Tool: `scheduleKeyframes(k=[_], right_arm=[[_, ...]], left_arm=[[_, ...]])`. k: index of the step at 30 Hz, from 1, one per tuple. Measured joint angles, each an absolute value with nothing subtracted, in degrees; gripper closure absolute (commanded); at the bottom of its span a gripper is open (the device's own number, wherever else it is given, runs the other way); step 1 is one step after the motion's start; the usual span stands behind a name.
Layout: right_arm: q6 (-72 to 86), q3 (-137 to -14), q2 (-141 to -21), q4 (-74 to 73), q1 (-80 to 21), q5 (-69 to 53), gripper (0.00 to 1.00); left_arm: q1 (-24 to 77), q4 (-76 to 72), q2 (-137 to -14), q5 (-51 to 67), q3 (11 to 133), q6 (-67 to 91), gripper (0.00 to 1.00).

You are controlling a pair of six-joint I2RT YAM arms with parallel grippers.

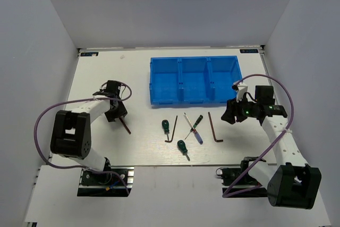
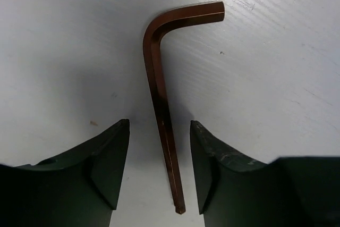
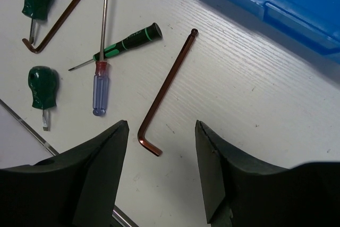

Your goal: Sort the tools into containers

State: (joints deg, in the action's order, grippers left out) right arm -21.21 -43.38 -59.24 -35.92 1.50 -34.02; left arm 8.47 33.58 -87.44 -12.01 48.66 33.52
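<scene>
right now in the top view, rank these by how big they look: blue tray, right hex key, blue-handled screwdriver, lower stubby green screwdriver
1. blue tray, by far the largest
2. blue-handled screwdriver and right hex key: too close in length to rank
3. lower stubby green screwdriver, the smallest

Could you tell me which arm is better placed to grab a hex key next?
Probably the left: the left gripper, open and low, straddles a hex key. The right gripper hangs higher, the right key mostly ahead of it.
</scene>
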Motion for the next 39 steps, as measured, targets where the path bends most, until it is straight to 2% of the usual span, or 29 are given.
scheduleKeyframes(k=[5,6,8,9,10,12,14,17,20,21,22,23,26,27,32,39], right_arm=[[-21.1,-43.1,-59.2,-35.9,1.5,-33.8,0.4],[-21.0,-42.9,-59.2,-35.9,1.5,-33.8,0.4],[-20.9,-42.5,-59.2,-35.9,1.5,-33.6,0.4],[-20.8,-42.3,-59.2,-35.9,1.5,-33.6,0.4],[-20.8,-42.2,-59.2,-35.9,1.5,-33.5,0.42],[-20.7,-42.1,-59.2,-35.9,1.5,-33.6,0.47],[-21.1,-42.1,-59.2,-35.9,1.5,-33.6,0.64],[-21.8,-42.1,-59.4,-36.1,1.5,-33.6,0.97],[-22.2,-42.1,-60.4,-36.1,1.3,-32.9,0.93],[-22.3,-42.0,-61.1,-35.9,1.1,-32.6,0.78],[-22.6,-41.7,-62.0,-35.7,0.9,-32.2,0.73],[-22.8,-41.3,-62.9,-35.4,0.3,-31.6,0.62],[-22.8,-40.1,-66.0,-34.7,-2.8,-29.3,0.56],[-22.6,-39.7,-66.8,-34.1,-4.0,-28.2,0.52],[-19.9,-38.5,-68.4,-31.0,-9.7,-20.9,0.5],[-14.2,-38.5,-73.5,-26.5,-15.1,-13.9,0.5]], left_arm=[[9.0,31.6,-89.8,-12.8,48.7,34.0,0.6],[9.1,31.0,-89.8,-12.9,48.6,34.1,0.7],[9.2,30.0,-89.6,-13.3,48.1,34.2,0.81],[9.2,29.5,-89.3,-13.3,47.6,34.3,0.93],[9.2,29.1,-88.8,-13.2,47.2,34.0,0.99],[9.2,28.7,-88.1,-13.1,46.8,34.2,1.0],[9.2,29.4,-87.6,-12.7,46.9,33.8,1.0],[9.3,31.9,-85.4,-10.1,48.6,31.7,1.0],[9.6,31.7,-80.7,-4.7,53.4,27.9,1.0],[9.6,30.7,-79.0,-1.7,56.0,26.5,1.0],[9.8,29.7,-78.2,1.0,58.6,25.3,1.0],[10.0,27.6,-77.7,5.0,62.8,23.7,1.0],[10.9,22.7,-80.0,13.6,71.8,21.2,1.0],[11.1,21.3,-81.6,16.3,74.6,20.5,1.0],[13.7,17.4,-93.9,23.7,82.4,19.2,1.0],[18.3,20.0,-108.8,24.9,86.7,18.9,1.0]])
